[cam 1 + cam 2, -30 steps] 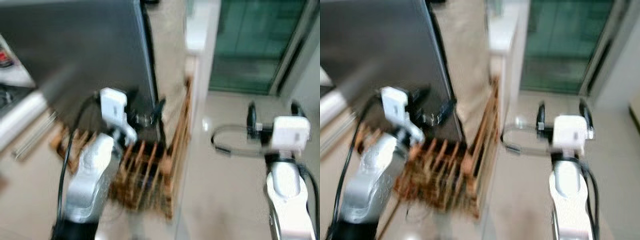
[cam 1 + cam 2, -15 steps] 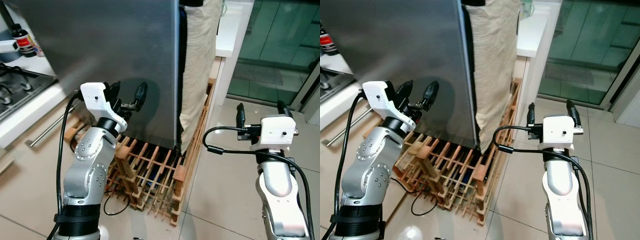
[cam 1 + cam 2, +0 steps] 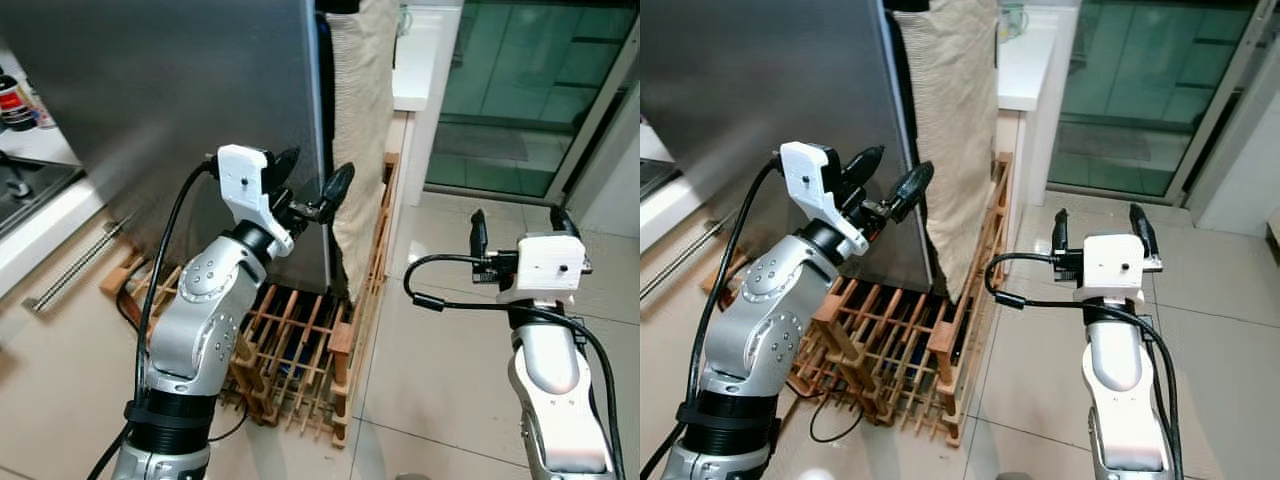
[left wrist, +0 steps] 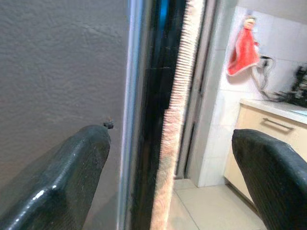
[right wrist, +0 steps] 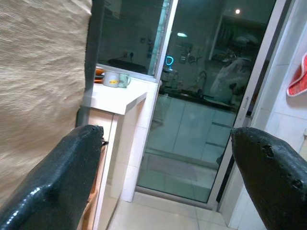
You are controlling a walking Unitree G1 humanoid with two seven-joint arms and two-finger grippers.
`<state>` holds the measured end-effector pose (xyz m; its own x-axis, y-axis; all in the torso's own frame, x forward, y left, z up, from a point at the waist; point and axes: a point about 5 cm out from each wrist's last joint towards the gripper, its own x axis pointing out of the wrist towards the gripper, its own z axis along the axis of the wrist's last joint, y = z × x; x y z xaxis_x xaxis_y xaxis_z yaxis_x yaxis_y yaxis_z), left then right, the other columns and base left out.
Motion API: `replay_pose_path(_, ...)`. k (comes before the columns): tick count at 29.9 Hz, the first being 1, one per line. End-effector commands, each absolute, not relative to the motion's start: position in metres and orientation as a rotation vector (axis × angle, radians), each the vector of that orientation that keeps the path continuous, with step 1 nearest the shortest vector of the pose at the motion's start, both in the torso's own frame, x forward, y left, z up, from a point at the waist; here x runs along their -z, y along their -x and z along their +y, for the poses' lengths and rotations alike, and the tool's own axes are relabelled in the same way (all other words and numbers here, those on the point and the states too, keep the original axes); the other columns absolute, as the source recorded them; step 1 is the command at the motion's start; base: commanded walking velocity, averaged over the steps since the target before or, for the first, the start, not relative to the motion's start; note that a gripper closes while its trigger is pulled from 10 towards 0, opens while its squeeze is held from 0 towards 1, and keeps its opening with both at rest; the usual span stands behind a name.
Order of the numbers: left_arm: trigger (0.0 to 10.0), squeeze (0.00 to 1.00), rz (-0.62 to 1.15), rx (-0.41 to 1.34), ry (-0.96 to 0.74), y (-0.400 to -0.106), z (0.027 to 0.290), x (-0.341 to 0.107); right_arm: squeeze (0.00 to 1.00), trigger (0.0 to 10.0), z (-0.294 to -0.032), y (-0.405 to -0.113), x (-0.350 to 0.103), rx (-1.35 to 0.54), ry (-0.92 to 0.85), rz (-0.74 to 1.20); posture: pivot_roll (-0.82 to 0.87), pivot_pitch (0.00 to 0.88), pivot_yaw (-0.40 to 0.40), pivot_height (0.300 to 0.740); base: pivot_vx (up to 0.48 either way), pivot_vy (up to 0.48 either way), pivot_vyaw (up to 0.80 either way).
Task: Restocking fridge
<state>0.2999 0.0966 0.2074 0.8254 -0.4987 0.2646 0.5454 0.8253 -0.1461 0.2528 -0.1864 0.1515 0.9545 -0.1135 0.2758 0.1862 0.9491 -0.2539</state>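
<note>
The fridge [image 3: 170, 90] is a tall brushed-steel box at the upper left, and I cannot see a handle. My left gripper [image 3: 312, 172] is raised and open at the fridge's right front edge, one finger in front of the steel face and the other past the corner. In the left wrist view, the fingers [image 4: 62, 187] straddle the dark edge of the fridge [image 4: 153, 96] without touching it. My right gripper [image 3: 518, 225] is held up over the floor tiles at the right, open with nothing in it.
A beige cloth [image 3: 360, 100] hangs beside the fridge. A wooden wine rack [image 3: 300, 350] lies on the floor below it. A white counter [image 3: 1025, 50] with a mug [image 5: 115, 79] stands behind. A glass sliding door [image 3: 520, 90] is at the right, a kitchen counter [image 3: 40, 225] at the left.
The view has shifted and sharpened after the blur. My left gripper has risen and moved right, from in front of the steel face to the fridge's right edge. The right arm has barely moved.
</note>
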Motion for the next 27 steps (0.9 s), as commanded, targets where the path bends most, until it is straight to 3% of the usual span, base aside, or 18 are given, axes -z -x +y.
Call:
replay_pose_path(1, 10.0, 0.00, -0.209, 0.530, 0.222, -0.304, 0.101, -0.208, 0.83, 10.0, -0.187, -0.255, -0.156, 0.163, 0.285, -0.285, -0.13, 0.000, 0.095, 0.740, 0.000, 0.000, 0.00)
replay_pose_path(20, 10.0, 0.00, -0.179, 0.459, 0.220, -0.311, 0.113, -0.203, 0.82, 10.0, -0.185, -0.256, -0.153, 0.153, 0.256, -0.262, -0.13, 0.000, 0.097, 0.740, 0.000, 0.000, 0.00)
replay_pose_path(24, 10.0, 0.00, -0.167, 0.366, 0.167, -0.308, 0.145, -0.193, 0.82, 10.0, -0.192, -0.262, -0.155, 0.196, 0.121, -0.206, -0.12, 0.000, 0.105, 0.740, 0.000, 0.000, 0.00)
replay_pose_path(25, 10.0, 0.00, -0.121, 0.281, 0.129, -0.300, 0.168, -0.176, 0.81, 10.0, -0.196, -0.265, -0.157, 0.201, 0.094, -0.192, -0.11, 0.000, 0.098, 0.740, 0.000, 0.000, 0.00)
replay_pose_path(27, 10.0, 0.00, -0.093, 0.181, 0.128, -0.296, 0.180, -0.165, 0.80, 10.0, -0.196, -0.267, -0.157, 0.188, 0.106, -0.192, -0.10, 0.000, 0.086, 0.740, 0.000, 0.000, 0.00)
